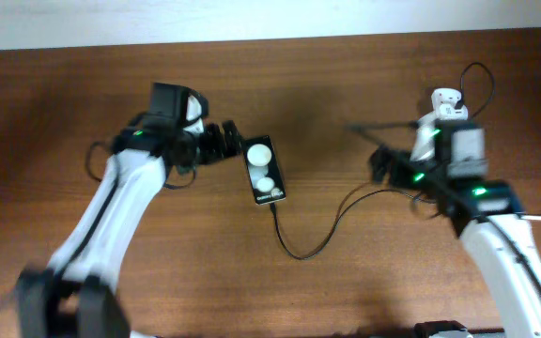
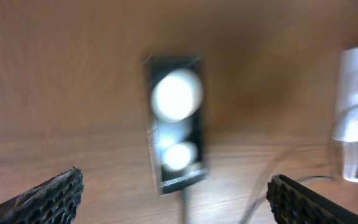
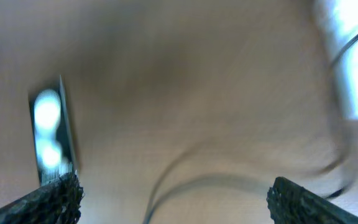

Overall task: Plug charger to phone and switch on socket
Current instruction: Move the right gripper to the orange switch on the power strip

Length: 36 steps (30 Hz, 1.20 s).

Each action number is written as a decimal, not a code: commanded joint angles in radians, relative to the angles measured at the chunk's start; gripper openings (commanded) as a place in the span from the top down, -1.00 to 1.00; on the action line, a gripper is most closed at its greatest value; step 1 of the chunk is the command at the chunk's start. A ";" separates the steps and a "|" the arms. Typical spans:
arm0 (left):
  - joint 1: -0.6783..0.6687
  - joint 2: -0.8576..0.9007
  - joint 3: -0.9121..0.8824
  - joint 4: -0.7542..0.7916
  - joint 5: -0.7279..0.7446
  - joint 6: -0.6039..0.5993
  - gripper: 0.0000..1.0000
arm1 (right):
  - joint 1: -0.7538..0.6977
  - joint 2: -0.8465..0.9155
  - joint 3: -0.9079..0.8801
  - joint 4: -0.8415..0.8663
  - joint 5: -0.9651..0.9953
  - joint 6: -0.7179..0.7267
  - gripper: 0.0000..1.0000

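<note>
Brown wood makes up the counter (image 1: 308, 75), the biggest thing here. Two white and black arms reach over it: the left arm (image 1: 120, 188) and the right arm (image 1: 496, 235).

The left jaws are spread wide apart. Their dark bumpy fingers (image 2: 51, 196) sit at the two bottom corners of the left wrist view. Nothing is between them, so they hold nothing and touch nothing. The right jaws are spread wide too, with their fingers (image 3: 45, 202) far apart, and they also hold nothing.

The socket (image 1: 444, 101) is white. It sits ahead and off to the right of the right jaws and is mostly hidden by the right arm from above. It is too blurry to see its switch.

The phone (image 1: 264, 173) is black and lies flat on the counter, with its two white round patches facing up. It is just in front of the left jaws, in line with the gap between them, but not touched. It is well off to the left of the right jaws.

The charger (image 1: 308, 246) is a thin black cable. One end meets the short edge of the phone by the small text, but it is too blurry to tell if it is pushed in. The cable then curves over the counter in front of the right jaws.
</note>
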 commanded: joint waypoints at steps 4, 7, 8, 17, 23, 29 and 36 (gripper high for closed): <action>0.005 -0.319 0.021 0.016 0.016 0.032 -0.99 | -0.320 0.004 0.117 0.182 0.015 -0.032 -0.97; 0.005 -0.380 0.021 -0.010 0.042 0.032 -0.98 | -0.425 0.088 0.117 0.318 0.016 -0.033 -0.98; 0.005 -0.391 0.021 -0.027 0.042 0.032 -0.98 | -0.459 0.149 0.117 0.355 0.015 -0.011 -0.98; 0.005 -0.397 0.021 -0.087 0.034 0.054 -0.98 | -0.540 0.602 0.117 0.683 -0.022 0.117 0.93; 0.005 -0.397 0.021 -0.085 0.018 0.054 -0.98 | -0.540 0.700 0.148 0.710 -0.214 0.130 0.92; 0.005 -0.397 0.021 -0.085 0.011 0.054 -0.98 | -0.540 0.799 0.423 0.362 -0.267 0.135 0.92; 0.005 -0.397 0.021 -0.085 0.011 0.054 -0.98 | -0.534 0.924 0.499 0.288 -0.319 0.136 0.92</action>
